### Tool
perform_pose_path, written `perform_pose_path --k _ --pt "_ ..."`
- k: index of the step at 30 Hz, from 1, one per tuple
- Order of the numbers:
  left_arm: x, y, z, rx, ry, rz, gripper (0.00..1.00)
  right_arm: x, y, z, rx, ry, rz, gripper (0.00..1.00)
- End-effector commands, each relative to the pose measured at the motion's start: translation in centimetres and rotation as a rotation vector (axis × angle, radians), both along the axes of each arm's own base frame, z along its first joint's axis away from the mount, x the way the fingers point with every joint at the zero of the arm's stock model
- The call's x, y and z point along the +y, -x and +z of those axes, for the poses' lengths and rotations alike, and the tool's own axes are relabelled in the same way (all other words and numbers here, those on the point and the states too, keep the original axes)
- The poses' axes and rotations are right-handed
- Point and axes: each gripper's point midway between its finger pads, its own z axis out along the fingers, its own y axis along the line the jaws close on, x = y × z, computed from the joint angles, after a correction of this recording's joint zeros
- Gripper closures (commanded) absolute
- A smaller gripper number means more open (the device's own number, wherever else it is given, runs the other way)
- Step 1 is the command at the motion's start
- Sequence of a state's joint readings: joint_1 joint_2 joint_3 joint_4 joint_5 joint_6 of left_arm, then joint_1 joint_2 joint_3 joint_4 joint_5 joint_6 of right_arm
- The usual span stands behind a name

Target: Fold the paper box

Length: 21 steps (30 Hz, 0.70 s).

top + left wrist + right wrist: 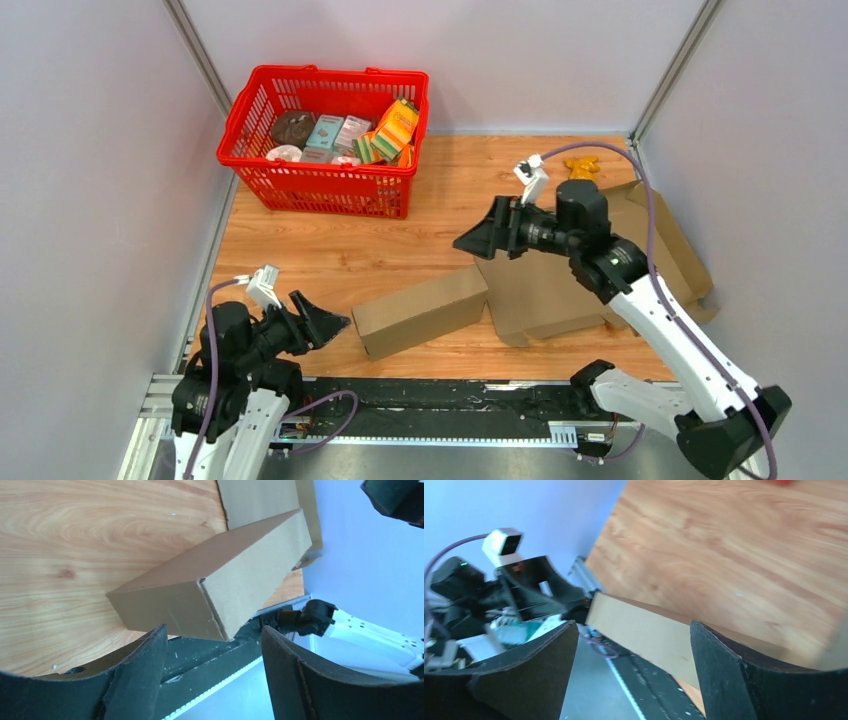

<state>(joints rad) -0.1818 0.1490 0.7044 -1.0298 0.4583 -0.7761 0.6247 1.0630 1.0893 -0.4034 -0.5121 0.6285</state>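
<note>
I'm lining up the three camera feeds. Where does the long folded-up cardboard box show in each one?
Top: box lower centre, by the near edge.
Left wrist: box centre, one end facing the camera.
Right wrist: box lower centre, slightly blurred.
Shared landmark: the wooden table under it.

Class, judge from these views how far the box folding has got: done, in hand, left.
Done: the paper box sits closed into a block. In hand: nothing; left gripper and right gripper are open, clear of it. Left: perhaps the flat cardboard beside it, lying unfolded.
</note>
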Motion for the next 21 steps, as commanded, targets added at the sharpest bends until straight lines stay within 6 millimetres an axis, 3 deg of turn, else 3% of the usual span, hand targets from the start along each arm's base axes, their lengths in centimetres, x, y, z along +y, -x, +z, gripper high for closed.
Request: perform_pose_path --k 1,6,10,14,16,18,21 --pt "-1.7 0.1 0.8 0.03 0.055 -0.103 0.23 -4.6 0.0 -5.9 0.097 0.156 0.01 0.14" --pt "-2.8 -1.2 1.4 0.056 0.075 -0.162 0.22 -4.2 -0.2 -8.9 0.181 0.165 0.094 0.16" --pt "-3.5 -1.9 0.2 0.133 0.042 -0.197 0.22 -3.8 -0.3 -11.0 0.251 0.179 0.108 0.24" --pt "-4.4 -1.9 -1.4 0.198 -0.008 -0.219 0.23 -3.7 0.1 -11.2 0.237 0.191 0.116 0.31" --pt "-4.7 -1.9 -2.0 0.205 -0.018 -0.226 0.25 -3.5 0.5 -11.4 0.242 0.204 0.117 0.4" --pt "-5.0 -2.5 -2.0 0.199 -0.008 -0.216 0.32 -2.3 1.4 -11.0 0.239 0.186 0.152 0.51" --pt "-5.1 -3.8 -0.8 0.159 -0.011 -0.187 0.38 -0.2 1.8 -9.7 0.216 0.163 0.166 0.55"
